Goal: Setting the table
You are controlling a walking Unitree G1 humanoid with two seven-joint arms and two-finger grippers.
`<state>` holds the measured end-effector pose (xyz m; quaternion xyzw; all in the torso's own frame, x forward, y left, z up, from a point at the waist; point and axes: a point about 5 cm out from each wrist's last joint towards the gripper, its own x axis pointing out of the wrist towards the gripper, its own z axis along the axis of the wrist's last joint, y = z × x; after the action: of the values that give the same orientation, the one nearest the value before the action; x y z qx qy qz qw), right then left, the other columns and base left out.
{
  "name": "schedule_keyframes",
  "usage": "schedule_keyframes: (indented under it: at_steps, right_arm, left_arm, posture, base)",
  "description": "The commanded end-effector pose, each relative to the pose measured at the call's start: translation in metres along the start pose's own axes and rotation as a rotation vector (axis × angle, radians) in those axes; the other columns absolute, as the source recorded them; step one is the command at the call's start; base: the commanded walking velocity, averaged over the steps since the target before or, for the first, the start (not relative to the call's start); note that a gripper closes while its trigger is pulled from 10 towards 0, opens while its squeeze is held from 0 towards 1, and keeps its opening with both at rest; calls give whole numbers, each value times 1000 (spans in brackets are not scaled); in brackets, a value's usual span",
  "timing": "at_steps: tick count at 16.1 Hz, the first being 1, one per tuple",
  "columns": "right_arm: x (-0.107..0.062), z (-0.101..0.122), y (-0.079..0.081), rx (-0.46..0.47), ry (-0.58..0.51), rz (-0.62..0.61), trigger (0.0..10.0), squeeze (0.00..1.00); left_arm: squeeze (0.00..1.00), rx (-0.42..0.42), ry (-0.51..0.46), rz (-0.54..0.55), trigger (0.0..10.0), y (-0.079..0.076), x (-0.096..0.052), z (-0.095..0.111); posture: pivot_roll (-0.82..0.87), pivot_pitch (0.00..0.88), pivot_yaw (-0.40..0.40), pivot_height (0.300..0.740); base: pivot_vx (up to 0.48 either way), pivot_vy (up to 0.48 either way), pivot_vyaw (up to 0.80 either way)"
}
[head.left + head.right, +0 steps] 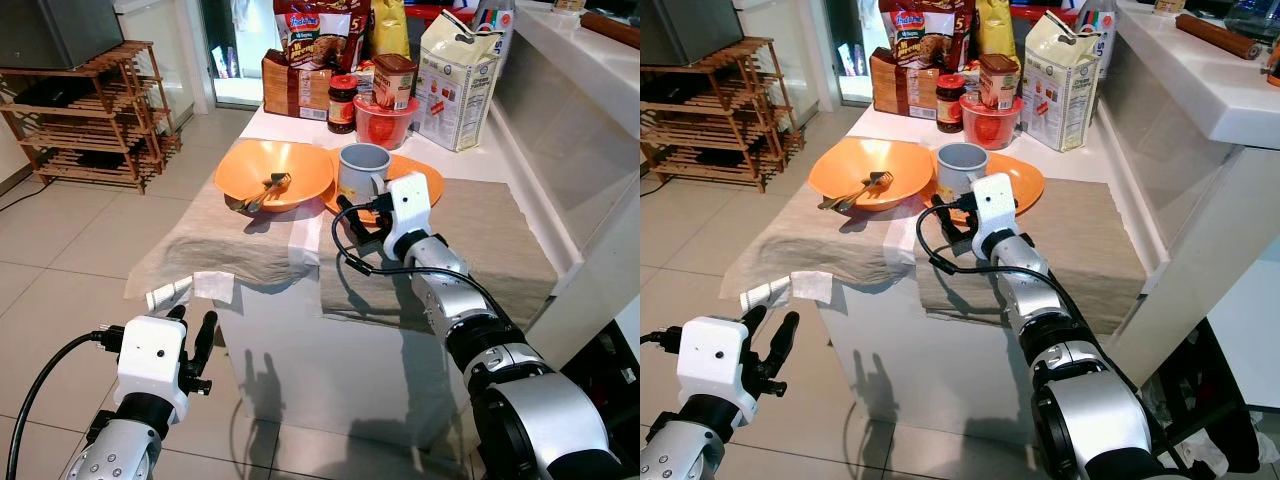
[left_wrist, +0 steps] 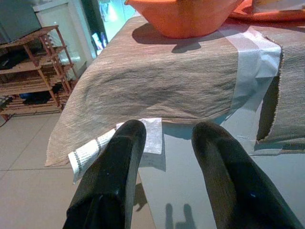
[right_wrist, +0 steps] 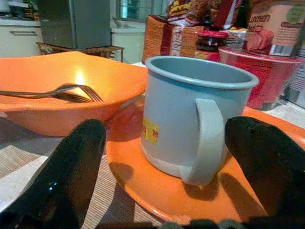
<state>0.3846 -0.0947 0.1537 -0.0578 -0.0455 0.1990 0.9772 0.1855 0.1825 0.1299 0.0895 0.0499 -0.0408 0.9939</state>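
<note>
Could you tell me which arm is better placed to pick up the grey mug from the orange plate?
The right. The right gripper is open just in front of the grey mug on the orange plate, facing its handle. The left gripper hangs low before the table edge.

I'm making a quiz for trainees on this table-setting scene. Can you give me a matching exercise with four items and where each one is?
Items:
1. grey mug
2. forks
3. right gripper
4. left gripper

Places:
A. in the orange bowl
B. low, before the table's front edge
C. on the orange plate
D. open, at the mug's handle

Pairs: 1-C, 2-A, 3-D, 4-B
</note>
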Motion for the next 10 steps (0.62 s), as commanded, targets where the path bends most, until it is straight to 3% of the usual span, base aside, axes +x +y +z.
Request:
schedule_keyframes:
  at_steps: [1, 6, 7, 10]
  right_arm:
    - [3, 4, -3, -11, -1, -22, 10000, 0]
    - [3, -2, -3, -17, 32, -63, 10000, 0]
    - [3, -3, -1, -10, 43, -73, 0, 0]
    - [3, -8, -2, 4, 83, -104, 0, 0]
  left_arm:
    - [0, 6, -15, -5, 10000, 0, -1, 5]
    - [0, 7, -16, -16, 10000, -1, -1, 7]
    - [0, 8, -17, -19, 10000, -1, -1, 7]
    - [0, 9, -13, -24, 10000, -1, -2, 8]
  posture:
    - [217, 0, 2, 740]
    - [217, 0, 8, 740]
    - [217, 0, 9, 740]
    - [221, 0, 9, 740]
  base:
    - [0, 0, 0]
    - [0, 0, 0]
    - [0, 0, 0]
    - [0, 0, 0]
